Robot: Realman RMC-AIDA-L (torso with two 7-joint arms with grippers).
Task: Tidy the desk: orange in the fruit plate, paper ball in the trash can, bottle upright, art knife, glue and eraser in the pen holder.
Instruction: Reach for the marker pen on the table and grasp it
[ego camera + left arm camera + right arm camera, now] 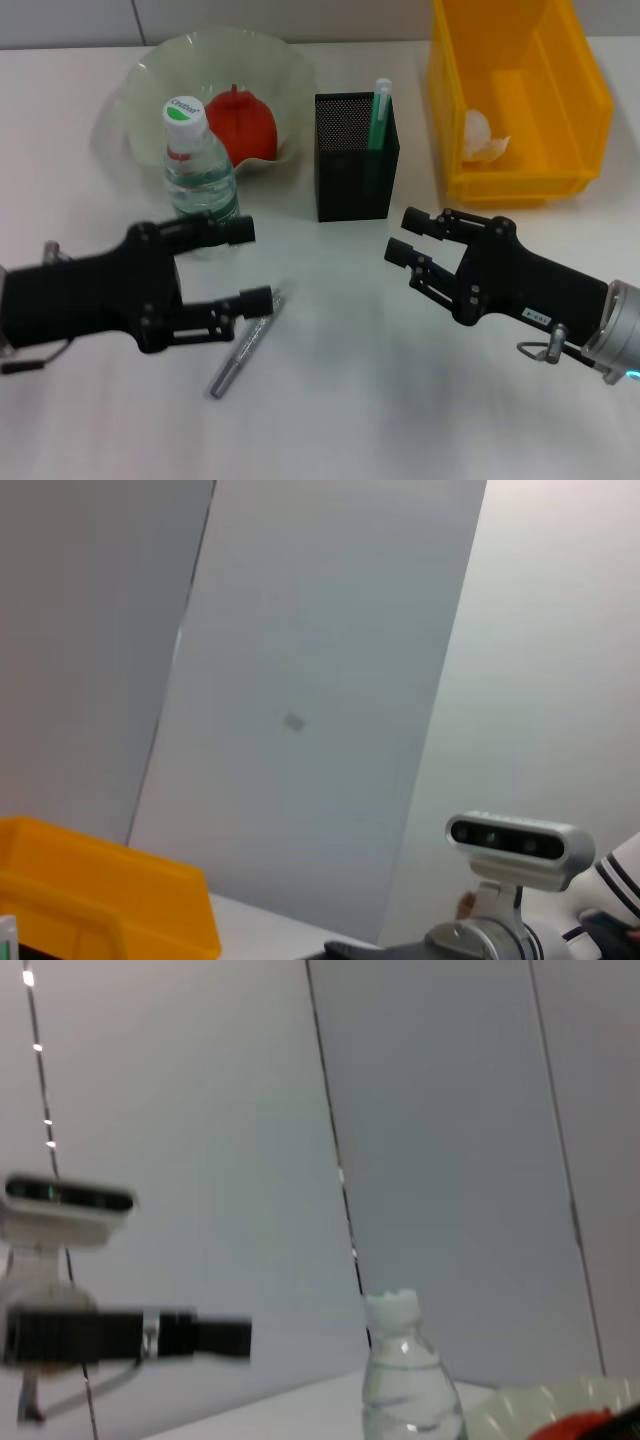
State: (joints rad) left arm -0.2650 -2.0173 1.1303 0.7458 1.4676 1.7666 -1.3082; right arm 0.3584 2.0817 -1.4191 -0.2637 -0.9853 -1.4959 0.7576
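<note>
Bottle [197, 160] upright before the fruit plate [150, 75] holding the orange [242, 122], paper ball [478, 135] in the trash can [560, 95], my left gripper [250, 265] spread wide over the art knife [245, 345], my right gripper [403, 236] slightly parted near the pen holder [352, 175].

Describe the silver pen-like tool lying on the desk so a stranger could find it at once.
Start from the black mesh pen holder at the centre of the desk and come toward the robot. By the left pincer lies a slim grey metallic art knife, flat and slanted. It is the only loose stick-shaped thing on the desk.
</note>
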